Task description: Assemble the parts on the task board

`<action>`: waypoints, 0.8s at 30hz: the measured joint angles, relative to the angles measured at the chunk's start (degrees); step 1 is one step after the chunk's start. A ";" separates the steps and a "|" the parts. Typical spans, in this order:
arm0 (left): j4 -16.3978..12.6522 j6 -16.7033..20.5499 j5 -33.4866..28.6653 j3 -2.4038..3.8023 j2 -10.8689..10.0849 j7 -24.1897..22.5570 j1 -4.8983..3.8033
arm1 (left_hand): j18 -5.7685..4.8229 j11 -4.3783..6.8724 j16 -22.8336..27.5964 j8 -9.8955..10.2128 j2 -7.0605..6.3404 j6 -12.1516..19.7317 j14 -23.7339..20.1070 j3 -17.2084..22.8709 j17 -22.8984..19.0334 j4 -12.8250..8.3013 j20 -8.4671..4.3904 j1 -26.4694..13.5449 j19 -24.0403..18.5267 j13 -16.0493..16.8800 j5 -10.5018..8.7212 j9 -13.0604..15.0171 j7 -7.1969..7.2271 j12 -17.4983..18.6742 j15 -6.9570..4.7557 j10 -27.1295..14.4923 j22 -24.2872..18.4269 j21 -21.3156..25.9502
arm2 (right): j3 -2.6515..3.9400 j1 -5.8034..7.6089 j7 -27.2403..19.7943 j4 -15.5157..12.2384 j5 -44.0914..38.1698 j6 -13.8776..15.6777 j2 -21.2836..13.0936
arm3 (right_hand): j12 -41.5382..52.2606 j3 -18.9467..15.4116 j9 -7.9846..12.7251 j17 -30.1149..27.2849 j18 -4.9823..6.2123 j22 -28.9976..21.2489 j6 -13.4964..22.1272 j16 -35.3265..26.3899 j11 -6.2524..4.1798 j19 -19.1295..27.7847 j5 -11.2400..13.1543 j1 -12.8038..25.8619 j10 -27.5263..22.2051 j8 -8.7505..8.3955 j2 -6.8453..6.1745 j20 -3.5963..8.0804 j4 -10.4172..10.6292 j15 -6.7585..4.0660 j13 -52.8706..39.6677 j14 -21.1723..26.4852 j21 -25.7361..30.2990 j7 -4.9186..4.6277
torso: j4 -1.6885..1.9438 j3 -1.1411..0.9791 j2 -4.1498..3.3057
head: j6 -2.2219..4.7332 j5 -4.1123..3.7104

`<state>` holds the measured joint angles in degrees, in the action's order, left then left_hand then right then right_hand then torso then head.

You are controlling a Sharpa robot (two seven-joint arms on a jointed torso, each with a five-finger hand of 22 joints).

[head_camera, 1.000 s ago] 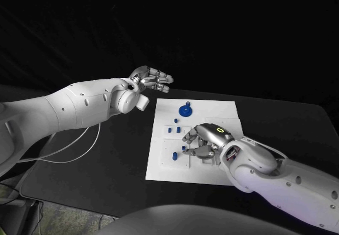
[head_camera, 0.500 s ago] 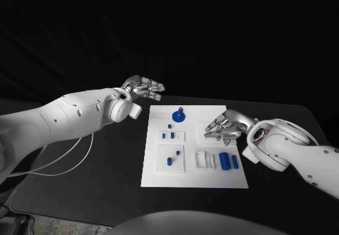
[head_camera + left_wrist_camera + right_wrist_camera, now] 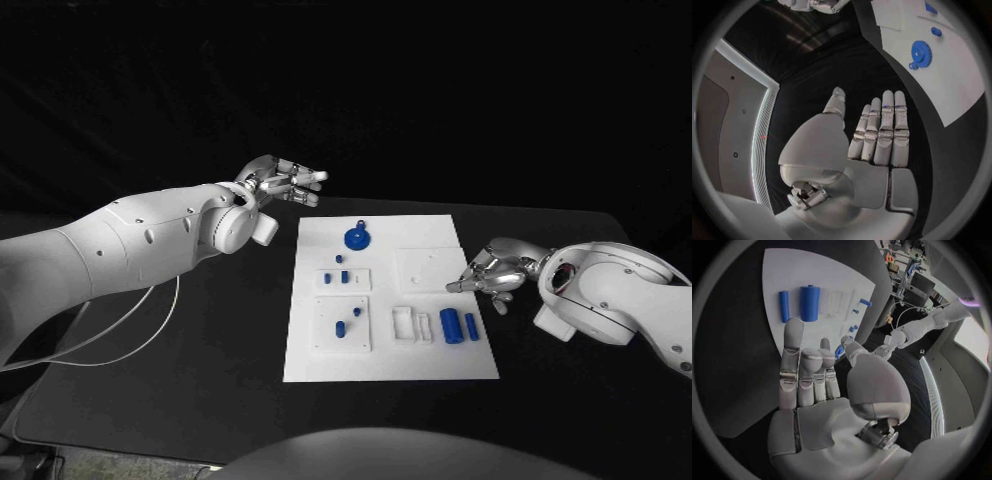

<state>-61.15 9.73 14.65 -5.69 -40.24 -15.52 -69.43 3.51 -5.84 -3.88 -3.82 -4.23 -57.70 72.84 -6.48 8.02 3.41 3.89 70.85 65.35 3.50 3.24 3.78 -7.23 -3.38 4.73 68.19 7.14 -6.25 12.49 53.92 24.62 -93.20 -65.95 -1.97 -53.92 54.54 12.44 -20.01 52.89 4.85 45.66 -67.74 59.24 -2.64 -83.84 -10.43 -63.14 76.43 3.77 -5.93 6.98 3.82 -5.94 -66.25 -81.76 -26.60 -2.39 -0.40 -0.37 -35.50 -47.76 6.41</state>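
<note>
Task board at mid-bench, carrying loose blue parts: gear at far end, two cylinders near right edge, small pegs in left blocks. Right robot hand beside board's right edge, just clear of cylinders, fingers partly curled, apparently holding nothing. Left robot hand raised beyond board's far left corner, fingers partly curled and close together, empty. Risks: sweeping approach from right likely to roll cylinders off; off-centre pinch likely to drop part; pegs too small for alignment check.
</note>
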 measured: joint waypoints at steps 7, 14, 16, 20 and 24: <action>-0.76 -1.74 0.68 0.00 -0.40 -1.19 0.09 | 0.00 0.19 0.00 0.00 -3.16 1.04 -0.38 1.70 -1.03 5.82 0.00 -1.16 0.00 0.00 -0.32 0.05 0.62 0.00 0.19 -1.48 -0.42 0.16 | -0.03 0.02 6.24 -0.17 1.32 -1.70 0.15 | -0.46 -1.51 -4.05 2.83 0.00 0.62 1.35 0.00 0.15 0.00 0.45 1.04 0.60 0.00 0.68 -0.01 1.64 0.03 -2.60 -0.42 -0.36 0.03 | 0.07 0.11 0.03 | -0.03 -0.46; -1.52 -4.90 1.04 0.00 -0.50 -2.66 0.12 | 0.00 0.10 0.00 0.00 -2.56 1.25 -0.53 1.46 -1.18 5.09 0.00 -0.56 0.00 -0.01 -0.32 0.05 0.84 0.00 0.34 -2.39 -0.69 0.28 | -0.37 0.03 10.95 0.07 1.73 -3.86 1.29 | -1.01 -1.51 -3.33 4.14 0.00 1.37 1.64 0.00 0.28 0.00 0.45 1.34 0.88 0.00 0.99 -0.01 1.64 0.21 -3.50 -0.65 -0.58 -0.26 | 0.08 0.17 0.03 | -0.21 -0.70; -1.66 -5.69 1.14 0.00 -0.50 -3.02 0.13 | 0.00 0.10 0.00 0.00 -2.56 1.25 -0.59 1.46 -1.17 5.09 0.00 -0.56 0.00 -0.01 -0.31 0.05 0.84 0.00 0.41 -2.38 -0.69 0.28 | -0.52 0.03 11.85 0.11 1.66 -4.45 1.58 | -1.01 -1.50 -3.22 4.28 0.00 1.45 1.63 0.00 0.28 0.00 0.45 1.54 0.88 0.00 1.18 -0.01 1.64 0.21 -3.60 -0.65 -0.58 -0.26 | 0.08 0.16 0.01 | -0.29 -0.76; -1.82 -6.72 1.30 0.00 -0.50 -3.47 0.13 | 0.00 -0.20 0.00 0.00 -2.56 1.64 -0.59 1.46 -1.24 5.09 0.00 -0.56 -0.01 -0.01 -0.31 0.05 0.78 0.00 0.41 -2.70 -0.87 0.28 | -0.97 0.03 13.09 0.29 1.34 -5.46 2.06 | -1.56 -1.14 -2.28 5.03 0.00 2.11 2.12 -0.01 0.43 0.00 0.45 2.10 1.02 0.00 0.62 -0.01 1.63 0.21 -4.07 -0.65 -0.87 -0.34 | 0.08 0.14 -0.03 | -0.42 -0.77; -1.91 -7.52 1.42 0.01 -0.50 -3.73 0.14 | 0.00 -0.62 0.00 0.00 -3.12 2.28 -0.71 1.80 -1.24 6.45 0.00 -1.13 -0.01 -0.01 -0.31 0.04 0.14 0.00 0.53 -3.52 -0.99 0.51 | -1.56 0.03 13.97 0.68 0.96 -6.38 2.66 | -2.01 -0.66 -1.46 5.37 -0.01 2.43 2.88 -0.29 0.49 0.01 1.34 2.56 1.08 0.00 -0.06 -0.01 2.29 0.41 -4.18 -0.86 -0.87 -0.68 | 0.06 0.08 -0.07 | -0.64 -0.65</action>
<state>-63.07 2.21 16.07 -5.69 -40.73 -19.25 -69.29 3.51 -6.45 -3.88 -3.82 -7.35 -55.42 72.14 -4.68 6.79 9.86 3.89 69.72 65.34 3.49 2.92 3.83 -7.10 -3.38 5.26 64.67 6.15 -5.75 10.93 53.95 38.59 -92.52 -64.99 -8.35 -51.26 52.53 11.77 -21.47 58.25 4.84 48.09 -64.86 58.95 -2.15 -83.83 -9.10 -60.58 77.52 3.77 -5.99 6.96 6.11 -5.53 -70.44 -82.62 -27.48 -3.07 -0.34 -0.29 -35.56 -48.39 5.76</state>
